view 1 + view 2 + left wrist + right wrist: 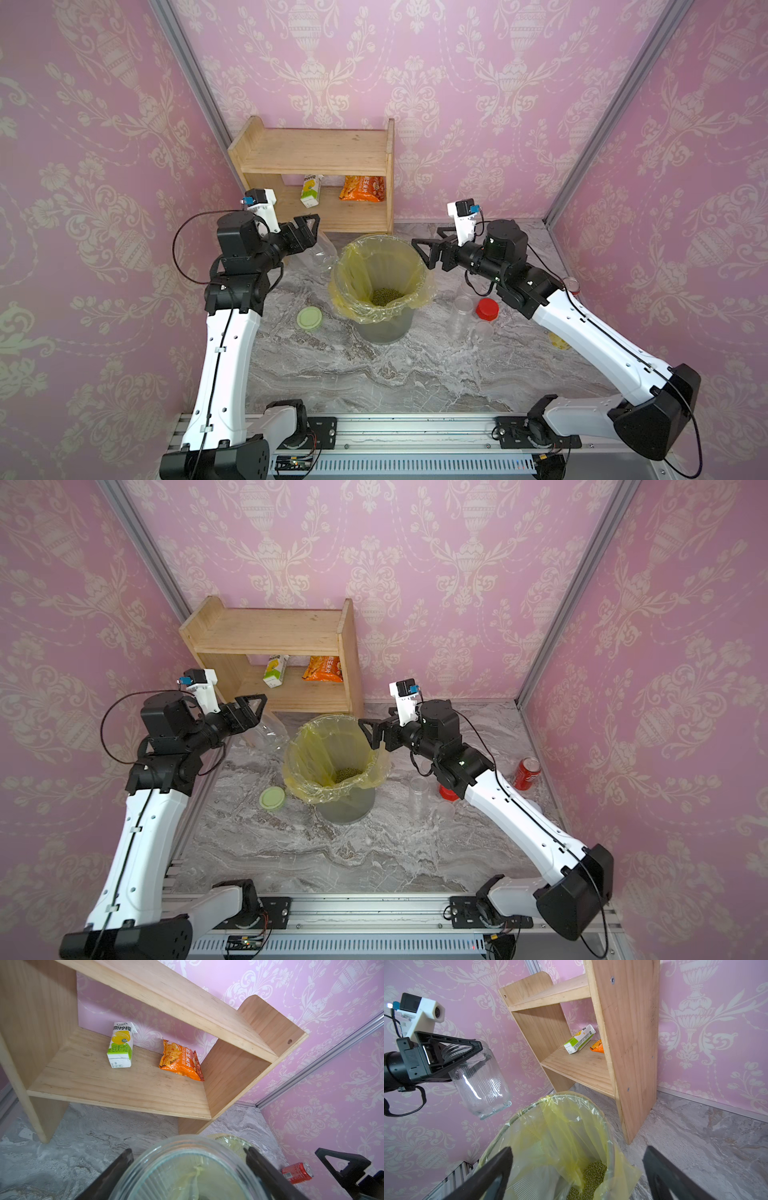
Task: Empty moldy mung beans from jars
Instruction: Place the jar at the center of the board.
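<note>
The jar [481, 1082] in the left gripper [473, 1051] looks empty, so I judge it light. Its clear ribbed wall is stiff but smooth, so it can slip, and a knock on the table [374, 374] may crack it. The threaded neck is the good place to hold, and the jaws are closed partway exactly there. The left arm [224, 345] is bent and reaches forward, holding the jar tilted in the air just beside the rim of the bin [384, 328]. The mung beans [593, 1172] lie at the bottom of the yellow bag [560, 1126] inside the bin. The right gripper [423, 252] is wide open and holds nothing, hovering at the opposite rim
</note>
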{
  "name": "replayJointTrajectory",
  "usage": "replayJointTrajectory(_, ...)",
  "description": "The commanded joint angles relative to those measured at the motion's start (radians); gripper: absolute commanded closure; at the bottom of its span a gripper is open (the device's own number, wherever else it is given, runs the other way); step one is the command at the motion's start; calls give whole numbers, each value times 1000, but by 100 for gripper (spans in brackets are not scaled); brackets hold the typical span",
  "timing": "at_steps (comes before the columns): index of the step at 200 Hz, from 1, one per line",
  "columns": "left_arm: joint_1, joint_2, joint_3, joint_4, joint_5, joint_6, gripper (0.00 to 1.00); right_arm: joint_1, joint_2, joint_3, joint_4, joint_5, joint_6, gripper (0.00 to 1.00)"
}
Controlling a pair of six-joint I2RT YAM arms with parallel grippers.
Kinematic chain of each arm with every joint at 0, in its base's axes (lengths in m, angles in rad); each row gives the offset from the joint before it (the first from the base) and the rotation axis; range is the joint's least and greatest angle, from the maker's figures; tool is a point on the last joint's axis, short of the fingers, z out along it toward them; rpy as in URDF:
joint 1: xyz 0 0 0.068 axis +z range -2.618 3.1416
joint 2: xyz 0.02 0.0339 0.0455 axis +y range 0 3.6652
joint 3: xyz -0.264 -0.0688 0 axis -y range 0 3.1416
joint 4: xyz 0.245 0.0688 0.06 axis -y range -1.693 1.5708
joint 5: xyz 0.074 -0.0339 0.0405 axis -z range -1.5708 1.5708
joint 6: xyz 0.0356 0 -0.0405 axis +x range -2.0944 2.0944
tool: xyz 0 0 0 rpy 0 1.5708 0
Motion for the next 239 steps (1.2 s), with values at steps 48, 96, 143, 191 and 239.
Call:
replayJointTrajectory(48, 9, -155, -178, 64, -228, 110, 100, -31, -30, -12, 16, -52, -10, 0)
replayJointTrajectory(96, 8, -244, -380, 200, -362, 123, 100, -40, -31, -16, 28, -81, -10, 0)
replayJointTrajectory(143, -22, -260, -509, 274, -460, 165, 100, -44, -21, -22, 43, -98, -2, 0)
replayJointTrajectory(191, -86, -201, -604, 428, -580, 223, 100, -45, 18, -25, 65, -120, 16, 0)
replayJointTrajectory(239, -86, -109, -682, 531, -640, 259, 100, -51, 35, -8, 45, -133, -2, 2)
